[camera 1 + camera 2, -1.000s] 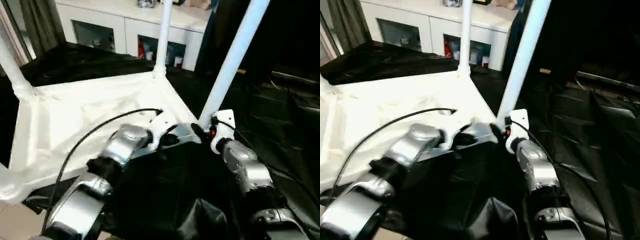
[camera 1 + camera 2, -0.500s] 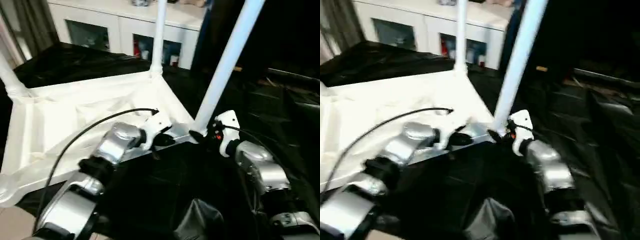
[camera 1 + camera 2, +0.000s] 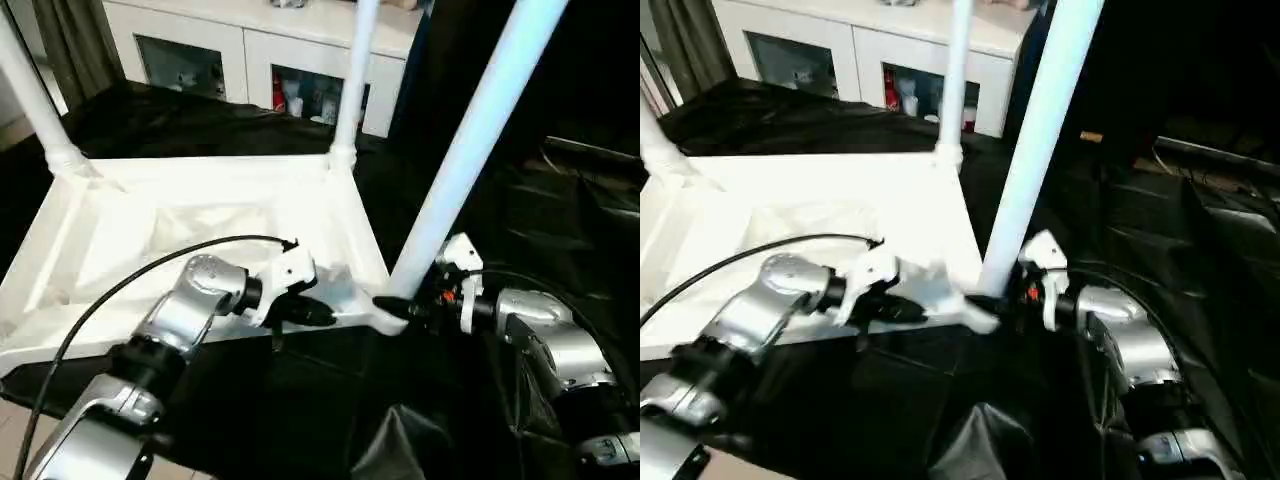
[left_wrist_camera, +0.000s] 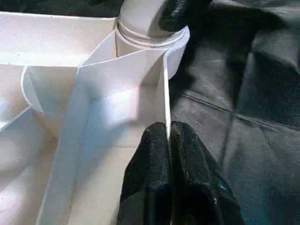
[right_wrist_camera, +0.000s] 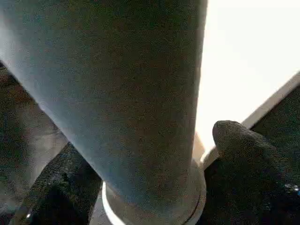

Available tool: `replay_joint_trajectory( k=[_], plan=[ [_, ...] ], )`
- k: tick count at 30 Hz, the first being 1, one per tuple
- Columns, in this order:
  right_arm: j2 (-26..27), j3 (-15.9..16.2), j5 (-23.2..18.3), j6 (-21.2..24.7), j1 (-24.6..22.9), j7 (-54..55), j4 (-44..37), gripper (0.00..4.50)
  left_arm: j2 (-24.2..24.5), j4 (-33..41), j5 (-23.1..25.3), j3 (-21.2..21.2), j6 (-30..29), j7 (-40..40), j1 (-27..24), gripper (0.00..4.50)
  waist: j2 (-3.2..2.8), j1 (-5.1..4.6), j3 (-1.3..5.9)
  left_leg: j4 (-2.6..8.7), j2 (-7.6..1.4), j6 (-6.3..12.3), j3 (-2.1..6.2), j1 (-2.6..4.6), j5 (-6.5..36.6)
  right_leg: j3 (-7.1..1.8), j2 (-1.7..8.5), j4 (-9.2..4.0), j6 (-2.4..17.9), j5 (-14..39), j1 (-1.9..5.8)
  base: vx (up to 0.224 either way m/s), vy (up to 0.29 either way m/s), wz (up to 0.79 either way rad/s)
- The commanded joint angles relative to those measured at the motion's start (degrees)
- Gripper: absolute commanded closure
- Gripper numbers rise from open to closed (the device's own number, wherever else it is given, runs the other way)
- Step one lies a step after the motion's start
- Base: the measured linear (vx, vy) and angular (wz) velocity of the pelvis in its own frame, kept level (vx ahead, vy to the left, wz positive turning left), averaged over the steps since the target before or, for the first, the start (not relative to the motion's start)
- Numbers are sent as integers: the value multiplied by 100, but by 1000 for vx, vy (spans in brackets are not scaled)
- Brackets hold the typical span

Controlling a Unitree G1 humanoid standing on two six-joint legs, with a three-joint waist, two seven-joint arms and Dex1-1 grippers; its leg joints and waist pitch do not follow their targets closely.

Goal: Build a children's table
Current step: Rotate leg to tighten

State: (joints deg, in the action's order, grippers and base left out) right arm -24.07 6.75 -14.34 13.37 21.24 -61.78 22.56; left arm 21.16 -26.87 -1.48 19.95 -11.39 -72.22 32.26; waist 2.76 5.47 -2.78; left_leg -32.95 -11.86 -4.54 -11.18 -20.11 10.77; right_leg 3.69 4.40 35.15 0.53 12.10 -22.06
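Left gripper [image 4: 168,140]: pinched shut on table top [image 3: 200,215] rim
Right gripper [image 5: 140,178]: spread wide, fingers flanking leg [image 3: 470,150] base
Leg axis: upright, leaning toward 1 o'clock, nearest right arm

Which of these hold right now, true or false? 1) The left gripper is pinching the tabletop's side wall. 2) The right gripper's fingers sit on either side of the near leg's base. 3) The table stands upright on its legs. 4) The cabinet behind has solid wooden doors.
1) True: the left gripper is shut on the thin rim wall of the tabletop, close to the corner socket.
2) True: the right gripper has a finger on each side of the near leg at its base.
3) False: the tabletop lies upside down, legs pointing up.
4) False: the white cabinet has glass doors.
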Motion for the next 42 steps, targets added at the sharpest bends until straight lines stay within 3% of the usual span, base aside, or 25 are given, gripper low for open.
replay_joint_trajectory(
  k=[1, 2, 5, 7, 10, 16, 22, 25, 26, 27, 31, 35, 38, 39, 41, 42],
  plan=[
    [-111, -15, -65, 41, -36, -64, -96, 81, -34, 52, -178, 58, -33, -217, -86, 450, 24, 9, 311, 352, -200, 306, 71, 38, 841, -279, 413, -387, 1322, 695, 242, 0, 0, 0],
    [-111, -25, -64, 43, -41, -88, -101, 108, -17, 91, -185, 54, -55, -236, -103, 450, 24, 7, 309, 352, -199, 287, 69, 45, 859, -281, 410, -394, 1312, 726, 232, 0, 0, 0],
    [-129, -44, -101, 58, -43, -183, -107, 121, 15, 222, -223, 42, -161, -285, -152, 450, 29, 6, 319, 345, -196, 291, 70, 40, 793, -280, 406, -374, 1320, 642, 238, 0, 0, 0],
    [-145, -53, -140, 109, -43, -257, -118, 154, 8, 260, -235, 37, -203, -253, -166, 450, 29, 5, 326, 339, -195, 312, 72, 34, 706, -278, 404, -358, 1345, 520, 244, 0, 0, 0],
    [-145, -56, -154, 133, -48, -281, -128, 161, 5, 272, -241, 40, -221, -263, -175, 450, 43, 0, 337, 320, -185, 398, 64, 26, 548, -275, 392, -326, 1400, 244, 253, 0, 0, 0],
    [-30, -94, -230, 235, -126, -174, -165, 203, -40, 228, -181, 2, -264, -62, -171, 450, 46, 1, 327, 328, -188, 361, 67, 31, 634, -274, 402, -352, 1348, 493, 251, 0, 0, 0],
    [471, -497, 35, 250, 57, 1386, 337, 222, -609, -814, 342, -227, -168, 1672, 431, 450, 53, -30, 310, 342, -171, 119, 74, 50, 896, -277, 403, -422, 1192, 1072, 219, 0, 0, 0],
    [920, -658, 113, 360, 8, 2314, 311, 236, -1034, -1494, 512, -390, -206, 2798, 898, 450, 60, -9, 326, 327, -153, 80, 73, 53, 802, -286, 405, -427, 1106, 991, 220, 0, 0, 0],
    [984, -677, 125, 365, -3, 2437, 303, 239, -1079, -1560, 518, -406, -221, 2893, 945, 450, 26, -8, 329, 329, -160, 83, 78, 53, 809, -291, 415, -419, 1116, 959, 215, 0, 0, 0],
    [1077, -702, 140, 375, -21, 2620, 287, 241, -1143, -1651, 520, -427, -246, 3015, 1007, 450, 53, -1, 342, 323, -157, 103, 82, 36, 730, -286, 412, -401, 1123, 810, 237, 0, 0, 0],
    [1717, -775, 295, 201, -163, 3638, 283, 245, -1486, -2239, 654, -443, -35, 3640, 1391, 450, 29, 6, 338, 334, -151, 92, 83, 46, 726, -283, 412, -414, 1117, 709, 228, 0, 0, 0],
    [1846, -656, 502, 60, -231, 3817, 171, 248, -1560, -2415, 692, -407, 190, 3557, 1478, 450, 16, 18, 322, 359, -156, 76, 91, 48, 950, -281, 414, -453, 1042, 905, 231, 0, 0, 0],
    [1859, -727, 253, 8, -335, 3491, -135, 248, -1540, -2405, 678, -322, 489, 3210, 1412, 450, 20, 48, 316, 368, -162, 105, 93, 57, 1053, -289, 422, -474, 994, 1016, 234, 0, 0, 0],
    [1817, -758, 216, -3, -349, 3434, -206, 195, -1550, -2455, 642, -329, 577, 3171, 1415, 450, 18, 59, 324, 364, -164, 122, 91, 51, 979, -290, 423, -457, 995, 931, 236, 0, 0, 0],
    [1761, -763, 207, -37, -349, 3366, -241, 181, -1549, -2471, 620, -324, 668, 3107, 1410, 450, 24, 76, 328, 358, -162, 165, 85, 47, 859, -289, 421, -441, 1019, 793, 238, 0, 0, 0],
    [1616, -810, 197, -93, -334, 3304, -322, 181, -1554, -2488, 587, -332, 811, 3020, 1393, 450, 59, 78, 320, 355, -154, 215, 84, 24, 880, -284, 420, -452, 989, 829, 258, 0, 0, 0]
  ],
)
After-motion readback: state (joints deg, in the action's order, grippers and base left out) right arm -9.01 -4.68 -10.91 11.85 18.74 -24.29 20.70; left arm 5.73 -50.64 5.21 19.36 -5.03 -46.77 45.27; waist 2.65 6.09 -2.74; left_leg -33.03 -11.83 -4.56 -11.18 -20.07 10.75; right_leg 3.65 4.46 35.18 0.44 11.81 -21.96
